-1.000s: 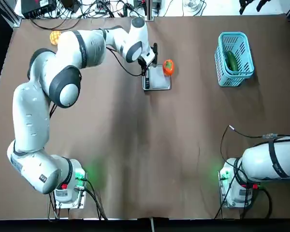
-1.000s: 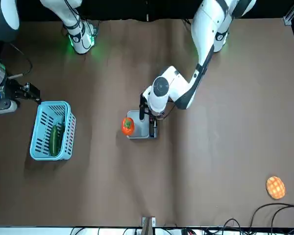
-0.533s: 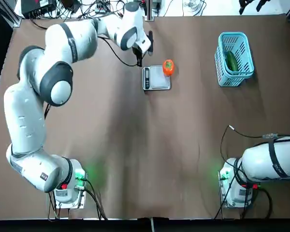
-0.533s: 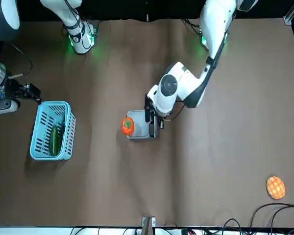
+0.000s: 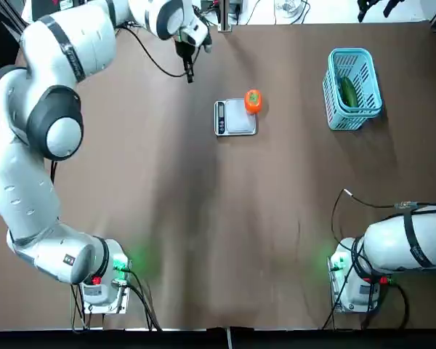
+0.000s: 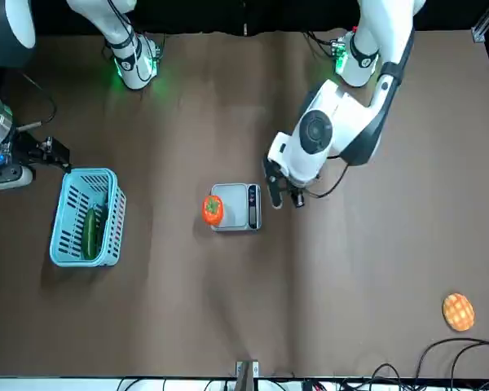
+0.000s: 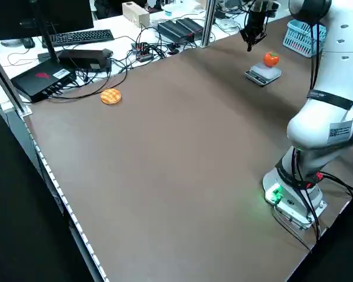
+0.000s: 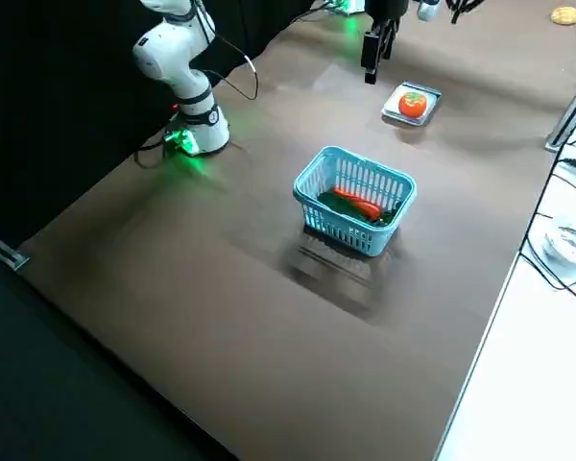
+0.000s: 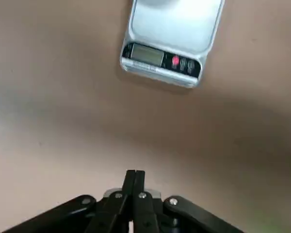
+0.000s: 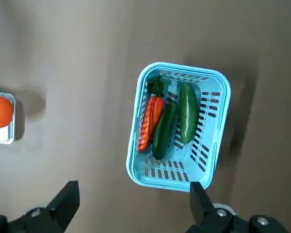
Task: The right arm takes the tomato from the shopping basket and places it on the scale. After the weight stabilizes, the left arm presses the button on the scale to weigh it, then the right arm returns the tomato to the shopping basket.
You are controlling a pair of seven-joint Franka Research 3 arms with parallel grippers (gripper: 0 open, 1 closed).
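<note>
The tomato [image 5: 253,100] rests on the scale [image 5: 235,118], at the platform's edge nearest the shopping basket [image 5: 352,89]. In the left wrist view the scale's display strip [image 9: 161,59] faces my left gripper [image 9: 135,178], which is shut and holds nothing. That left gripper [image 5: 189,73] hangs to the left of the scale and a little farther back, apart from it. My right gripper [image 10: 132,191] is open and empty, high above the table beside the basket [image 10: 178,125]. The basket holds a carrot [image 10: 149,121] and two green vegetables.
A flat yellow-orange waffle disc [image 6: 458,310] lies at the far left corner of the table. Cables, boxes and a keyboard sit on the white bench beyond the table's far edge. The right arm's base [image 5: 356,287] stands at the near right.
My left gripper has pulled away from the scale's button strip, moving left and toward the table's far side. The tomato, scale and right arm have stayed put.
</note>
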